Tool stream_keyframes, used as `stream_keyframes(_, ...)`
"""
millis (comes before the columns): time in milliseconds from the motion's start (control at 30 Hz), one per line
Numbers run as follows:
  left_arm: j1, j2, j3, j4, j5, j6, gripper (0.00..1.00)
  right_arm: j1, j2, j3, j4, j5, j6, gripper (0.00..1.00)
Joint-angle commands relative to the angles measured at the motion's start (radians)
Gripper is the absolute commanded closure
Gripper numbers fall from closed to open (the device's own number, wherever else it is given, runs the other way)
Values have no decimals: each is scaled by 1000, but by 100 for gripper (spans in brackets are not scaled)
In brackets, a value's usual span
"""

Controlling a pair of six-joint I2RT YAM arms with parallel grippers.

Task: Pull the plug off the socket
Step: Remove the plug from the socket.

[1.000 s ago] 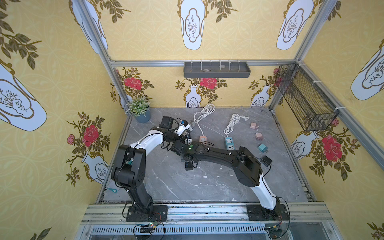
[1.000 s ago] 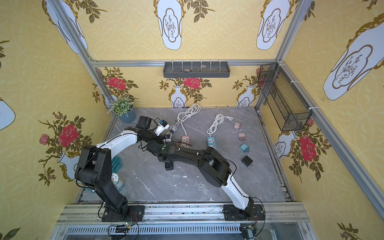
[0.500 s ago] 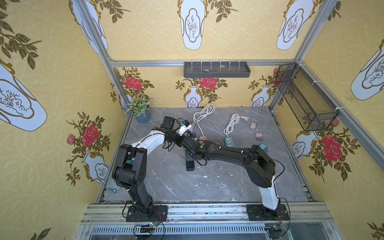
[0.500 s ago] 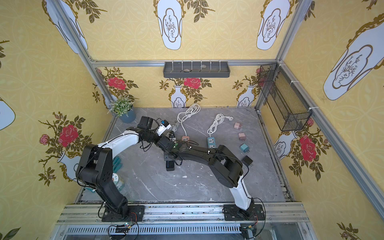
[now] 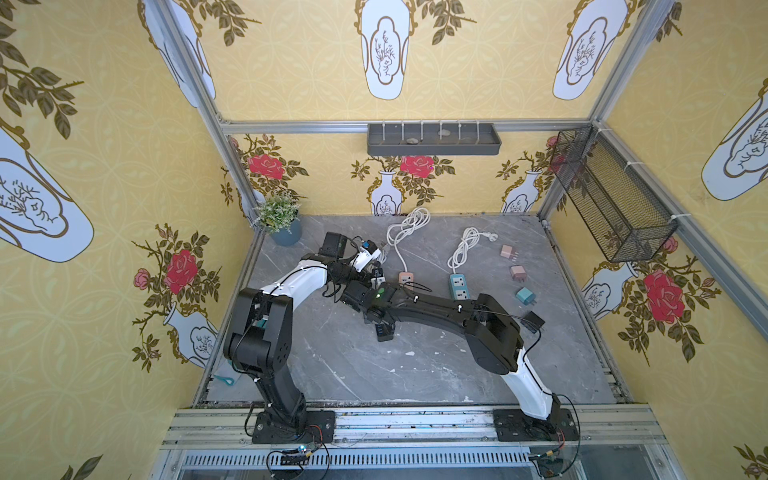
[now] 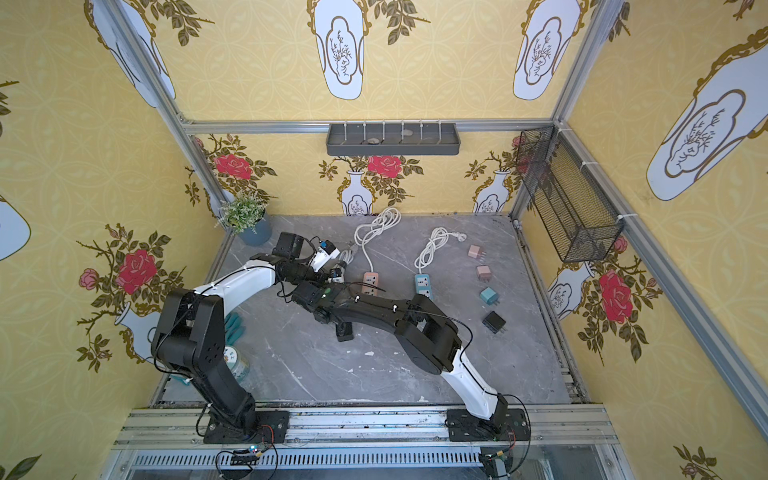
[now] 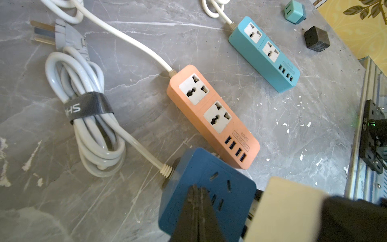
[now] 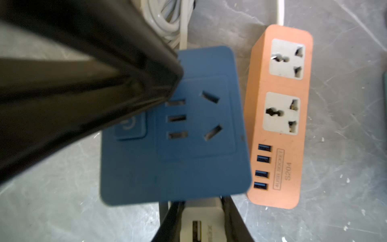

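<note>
Since a moment ago the right gripper (image 8: 201, 218) has barely moved, clamped on the cream plug (image 8: 199, 222) at the near side of the blue socket (image 8: 173, 125), just beside the orange strip (image 8: 280, 117). Left gripper (image 7: 198, 201), jaws together, is pressing down on the socket's face, bracing it for the pull. Plug prongs are hidden, so whether it is seated is unclear.

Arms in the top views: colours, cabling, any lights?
Both arms: black joint housings and bases with one white link each. Left arm and right arm carry thin black cables tied along the links. A green light glows near the right wrist.
</note>
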Motion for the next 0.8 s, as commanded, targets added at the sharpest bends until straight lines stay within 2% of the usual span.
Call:
stream_keyframes(0, -15, 40, -22, -168, -151, -9, 100, 37, 8, 11, 78, -12, -214, 90)
stream_keyframes(167, -15, 41, -22, -168, -151, -8, 100, 26, -33, -38, 147, -71, -219, 90)
stream_keyframes(433, -15, 42, -22, -168, -150, -6, 100, -72, -213, -299, 414, -350, -151, 90)
stream_keyframes(533, -15, 41, -22, -168, -148, -7, 100, -100, -261, -369, 481, -418, -129, 91)
stream_keyframes(767, -15, 41, -22, -168, -148, -7, 100, -104, -268, -375, 454, -408, -121, 91)
